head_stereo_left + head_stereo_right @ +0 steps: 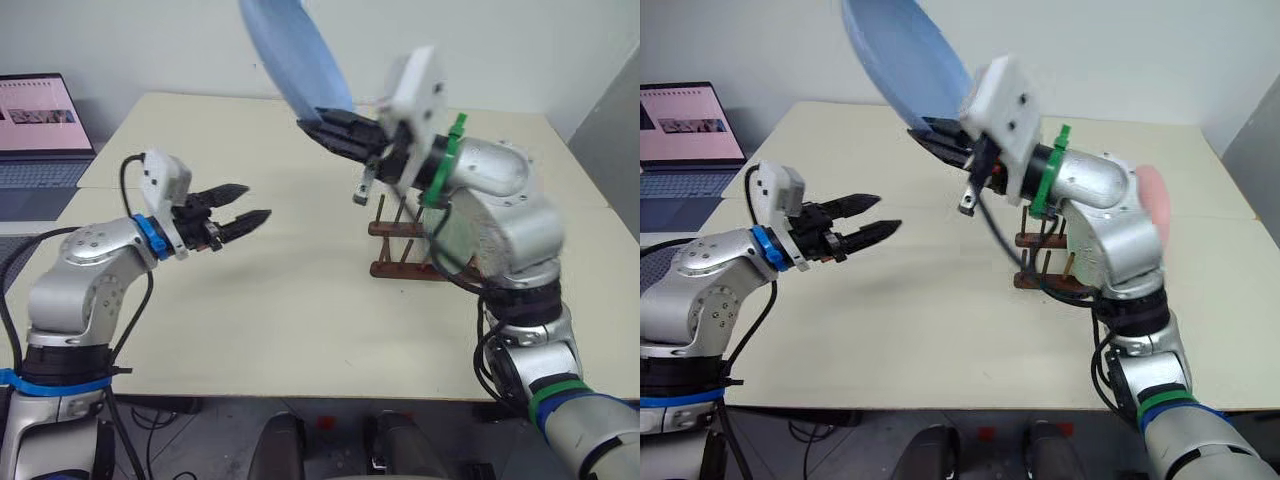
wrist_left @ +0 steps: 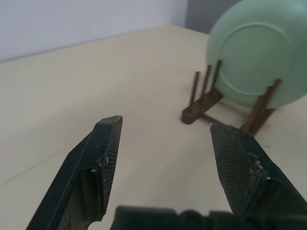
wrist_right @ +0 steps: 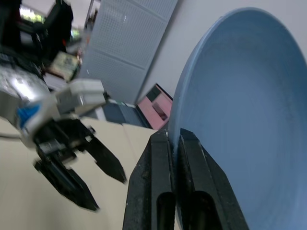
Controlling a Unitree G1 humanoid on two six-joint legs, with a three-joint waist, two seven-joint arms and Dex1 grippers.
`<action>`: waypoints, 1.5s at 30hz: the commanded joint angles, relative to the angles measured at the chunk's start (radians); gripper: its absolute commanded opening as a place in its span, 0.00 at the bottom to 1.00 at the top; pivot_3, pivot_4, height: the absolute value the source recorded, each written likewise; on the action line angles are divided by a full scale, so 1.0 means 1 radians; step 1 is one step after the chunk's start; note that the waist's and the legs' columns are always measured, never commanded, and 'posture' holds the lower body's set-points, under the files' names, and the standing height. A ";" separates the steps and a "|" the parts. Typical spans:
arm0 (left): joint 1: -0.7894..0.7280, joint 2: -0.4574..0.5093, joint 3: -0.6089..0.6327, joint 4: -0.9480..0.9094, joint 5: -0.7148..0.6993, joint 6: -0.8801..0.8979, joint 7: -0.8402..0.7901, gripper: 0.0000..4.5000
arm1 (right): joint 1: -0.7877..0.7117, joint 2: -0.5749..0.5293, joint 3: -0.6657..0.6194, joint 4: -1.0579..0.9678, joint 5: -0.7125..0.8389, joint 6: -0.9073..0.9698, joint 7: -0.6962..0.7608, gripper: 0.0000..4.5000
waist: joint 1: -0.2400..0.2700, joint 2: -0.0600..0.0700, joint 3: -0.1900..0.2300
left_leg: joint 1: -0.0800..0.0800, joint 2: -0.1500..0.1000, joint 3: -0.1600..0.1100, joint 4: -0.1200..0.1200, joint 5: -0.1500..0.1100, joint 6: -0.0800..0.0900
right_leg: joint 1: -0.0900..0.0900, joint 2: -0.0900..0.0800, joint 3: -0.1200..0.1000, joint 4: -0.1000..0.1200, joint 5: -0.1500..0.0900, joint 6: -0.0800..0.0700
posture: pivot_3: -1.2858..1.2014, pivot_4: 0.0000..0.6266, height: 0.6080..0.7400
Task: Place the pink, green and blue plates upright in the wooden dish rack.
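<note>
- Lower left of the head views: left gripper (image 1: 240, 215) with black fingers spread apart and nothing between them, hovering over bare cream table (image 1: 280, 320).
- Upper centre: right gripper (image 1: 318, 124) clenched on the rim of the blue plate (image 1: 295, 55), plate raised high and tilted above the table.
- Centre right, partly hidden behind the right arm: wooden dish rack (image 1: 400, 245) standing on the table.
- In the left wrist view: green plate (image 2: 259, 52) already upright between the rack's pegs.
- Right edge of the right eye view: a patch of pink plate (image 1: 1152, 200) behind the right arm.
- Far left edge: open laptop (image 1: 40, 125).
- Risks: thin pinch on the rim, so possible slipping or swinging; a clumsy lowering likely to knock the green plate or shove the light rack.
</note>
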 commanded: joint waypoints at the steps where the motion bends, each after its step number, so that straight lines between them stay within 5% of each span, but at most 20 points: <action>1: -0.027 0.008 -0.028 -0.043 0.024 -0.073 -0.083 0.71 | 0.025 0.001 -0.180 -0.154 0.246 0.235 -0.117 0.00 | -0.001 0.000 0.000 | 0.000 0.000 0.000 0.000 0.000 0.000 | 0.000 0.000 0.000 0.000 0.000 0.000 | 0.52 0.24 0.91; 8: -0.064 0.006 -0.078 -0.045 0.037 -0.092 -0.194 0.71 | 0.164 0.026 -0.396 -0.302 0.599 0.450 -0.423 0.00 | -0.005 0.001 0.001 | 0.000 -0.001 0.000 -0.001 0.000 0.001 | -0.001 0.002 0.000 0.000 0.000 0.000 | 0.52 0.24 0.91; 16: -0.101 -0.019 -0.100 -0.052 0.038 -0.081 -0.226 0.71 | 0.303 -0.003 -0.393 -0.306 0.777 0.430 -0.590 0.00 | -0.011 0.001 0.001 | 0.000 -0.001 0.001 -0.001 0.000 0.001 | -0.001 0.008 0.004 0.000 -0.003 0.004 | 0.52 0.24 0.91; 25: -0.107 -0.028 -0.094 -0.075 0.025 -0.060 -0.232 0.71 | 0.405 -0.055 -0.338 -0.287 0.845 0.369 -0.649 0.00 | -0.013 0.001 0.001 | 0.000 0.000 0.000 -0.001 0.000 0.001 | -0.001 0.009 0.006 0.000 -0.003 0.005 | 0.52 0.24 0.91; 41: -0.108 -0.044 -0.088 -0.080 0.023 -0.055 -0.230 0.71 | 0.374 -0.091 -0.266 -0.170 0.854 0.312 -0.752 0.00 | -0.020 0.001 0.001 | 0.000 0.000 0.000 -0.001 0.000 0.001 | -0.001 0.009 0.006 -0.001 -0.003 0.005 | 0.52 0.24 0.91; 45: -0.103 -0.045 -0.089 -0.079 0.026 -0.059 -0.227 0.72 | 0.370 -0.102 -0.267 -0.169 0.858 0.305 -0.778 0.23 | -0.020 0.001 0.001 | 0.000 0.000 0.000 -0.001 0.000 0.001 | -0.001 0.009 0.006 -0.001 -0.003 0.005 | 0.52 0.24 0.91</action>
